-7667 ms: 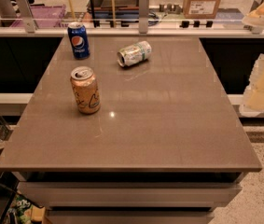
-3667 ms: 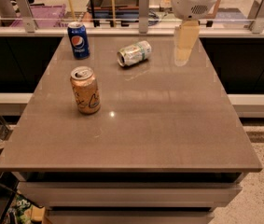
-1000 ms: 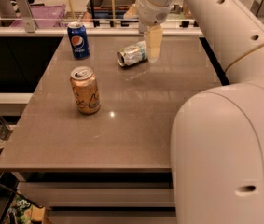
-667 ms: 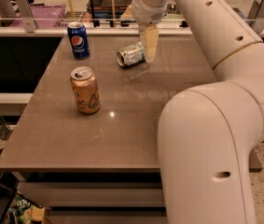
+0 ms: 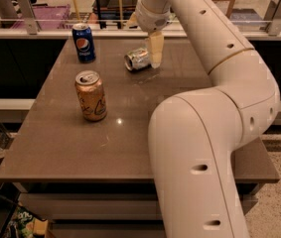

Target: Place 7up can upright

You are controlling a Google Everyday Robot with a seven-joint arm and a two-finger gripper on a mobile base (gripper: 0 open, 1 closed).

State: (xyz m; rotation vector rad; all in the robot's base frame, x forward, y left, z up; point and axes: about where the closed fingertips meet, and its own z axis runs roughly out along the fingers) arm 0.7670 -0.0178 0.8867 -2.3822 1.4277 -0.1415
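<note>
The 7up can (image 5: 138, 60), silvery with green markings, lies on its side at the far middle of the brown table (image 5: 55, 138). Its open end faces left and toward me. My gripper (image 5: 155, 52) hangs down from the wrist right at the can's right end and hides that end. Whether it touches the can does not show. My white arm reaches over the table from the lower right and covers much of the table's right half.
A blue Pepsi can (image 5: 84, 42) stands upright at the far left. An orange-gold can (image 5: 91, 95) stands upright left of the middle. A counter with metal rail posts (image 5: 26, 14) runs behind the table. Dark gaps drop off on both sides.
My arm has swung in from the right and moved left and down. The gripper has gone from off to the right to right at the 7up can's right end. The cans have not moved.
</note>
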